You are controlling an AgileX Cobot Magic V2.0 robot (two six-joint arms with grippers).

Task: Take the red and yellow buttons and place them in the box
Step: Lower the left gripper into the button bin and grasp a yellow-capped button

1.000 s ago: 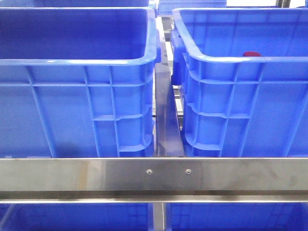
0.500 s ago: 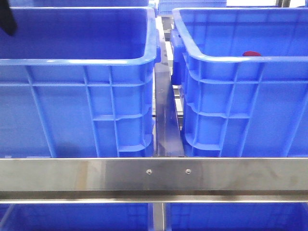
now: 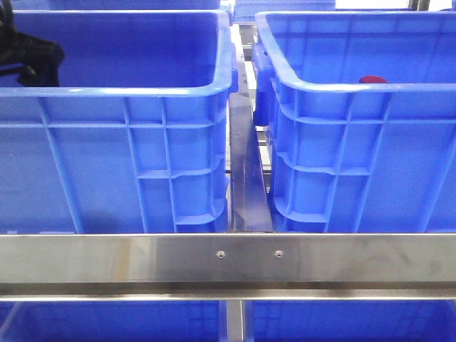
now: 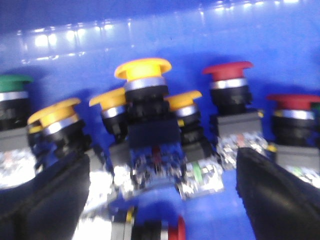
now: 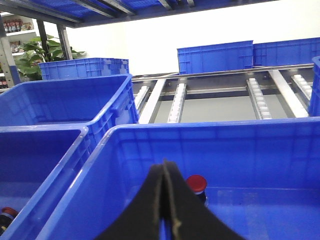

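The left blue crate point(image 3: 114, 92) holds several push buttons with black bodies. In the left wrist view a yellow button point(image 4: 142, 70) stands in the middle, with other yellow ones point(image 4: 55, 111) beside it and red buttons point(image 4: 227, 70) to one side. My left gripper point(image 4: 162, 165) is open and empty just above them, with its fingers point(image 4: 50, 200) either side of the middle yellow button's body. It shows as a dark shape in the front view point(image 3: 32, 57). My right gripper point(image 5: 165, 167) is shut and empty over the right blue box point(image 5: 150, 131), where one red button point(image 5: 196, 183) stands; it does not show in the front view point(image 3: 372, 80).
A green button point(image 4: 12, 82) and another red button point(image 4: 177, 232) lie among the pile. A steel rail point(image 3: 228, 260) crosses in front of the crates. More blue crates point(image 5: 215, 57) and roller tracks point(image 5: 255, 95) stand behind. A narrow gap point(image 3: 246, 164) separates the two crates.
My left arm has come into the front view at the upper left and moved down and right into the left crate. The red button in the right crate has not moved.
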